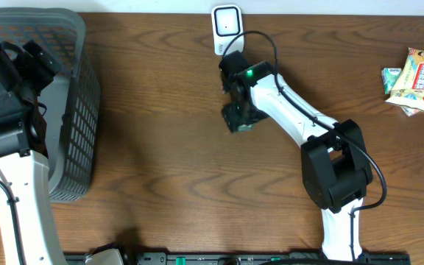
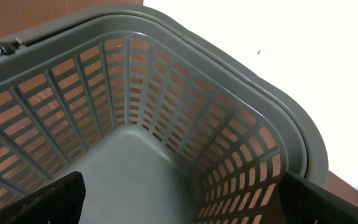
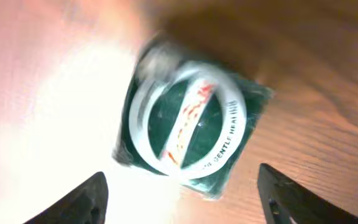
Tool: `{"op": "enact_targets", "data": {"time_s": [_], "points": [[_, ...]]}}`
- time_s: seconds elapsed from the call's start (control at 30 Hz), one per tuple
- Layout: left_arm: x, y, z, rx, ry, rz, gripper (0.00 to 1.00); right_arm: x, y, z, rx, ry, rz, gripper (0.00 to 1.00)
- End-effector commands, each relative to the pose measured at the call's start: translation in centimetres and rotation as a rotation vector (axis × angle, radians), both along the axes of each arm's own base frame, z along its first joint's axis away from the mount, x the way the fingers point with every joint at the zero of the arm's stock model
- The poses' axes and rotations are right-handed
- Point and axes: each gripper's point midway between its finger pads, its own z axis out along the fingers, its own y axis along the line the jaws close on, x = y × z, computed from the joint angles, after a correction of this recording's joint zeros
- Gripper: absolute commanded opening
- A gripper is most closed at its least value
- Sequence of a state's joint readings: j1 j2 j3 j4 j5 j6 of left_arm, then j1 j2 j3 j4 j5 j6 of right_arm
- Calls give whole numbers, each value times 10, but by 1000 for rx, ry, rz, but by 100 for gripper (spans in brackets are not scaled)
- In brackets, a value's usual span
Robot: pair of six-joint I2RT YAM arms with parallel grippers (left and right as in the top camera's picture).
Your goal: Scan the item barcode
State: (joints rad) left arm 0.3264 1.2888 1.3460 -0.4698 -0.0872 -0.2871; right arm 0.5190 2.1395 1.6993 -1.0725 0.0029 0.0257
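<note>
1. Overhead view: the right arm [image 1: 293, 110] reaches from the near edge of the wooden counter [image 1: 160, 147] towards its middle. Its tip hangs over a dark green packet [image 1: 240, 122] that lies on the wood. A white scanner [image 1: 227, 26] stands at the far edge, just beyond that arm's wrist and apart from the packet. Some snack packs [image 1: 417, 81] lie at the far right, well apart from everything else. The left arm [image 1: 6, 110] hangs over a grey basket [image 1: 79, 125] at the left end.

2. Left wrist view: the left pincer [image 2: 182, 202] points down into the basket, whose slotted walls and plain floor fill the picture. Its dark fingers [image 2: 36, 199] show only at the two lower corners. They stand wide apart with nothing between them.

3. Right wrist view: the right pincer [image 3: 188, 199] is above the green packet, which is blurred. A white ring and red lettering can be made out on the packet's face. It rests on the counter, tilted in the frame. The fingers [image 3: 86, 199] stand apart on either side, wider than the packet, with bare wood showing between each finger and the packet.
</note>
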Motion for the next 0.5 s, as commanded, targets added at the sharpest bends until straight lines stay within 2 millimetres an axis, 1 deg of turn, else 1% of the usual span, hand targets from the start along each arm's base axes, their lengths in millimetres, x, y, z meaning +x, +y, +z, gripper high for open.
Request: {"op": "enact_targets", "data": {"time_s": [0.0, 0.1, 0.17, 0.2, 0.27, 0.37, 0.4, 0.47], "points": [[0, 3, 6, 13, -6, 2, 98, 2, -1, 12, -15, -31, 313, 80], [0, 3, 5, 12, -6, 2, 98, 15, -20, 14, -133, -82, 300, 84], [0, 3, 6, 12, -6, 2, 98, 21, -19, 15, -129, -108, 243, 89], [0, 3, 6, 13, -6, 2, 98, 22, -16, 15, -116, -117, 206, 89], [0, 3, 6, 12, -6, 2, 97, 23, -6, 15, -64, -125, 129, 88], [1, 3, 5, 12, -6, 2, 98, 20, 17, 16, 50, -109, 42, 80], [0, 3, 6, 13, -6, 2, 98, 19, 32, 19, 115, -107, -5, 74], [0, 3, 5, 12, -6, 2, 97, 22, 47, 23, 174, -120, -47, 66]]}}
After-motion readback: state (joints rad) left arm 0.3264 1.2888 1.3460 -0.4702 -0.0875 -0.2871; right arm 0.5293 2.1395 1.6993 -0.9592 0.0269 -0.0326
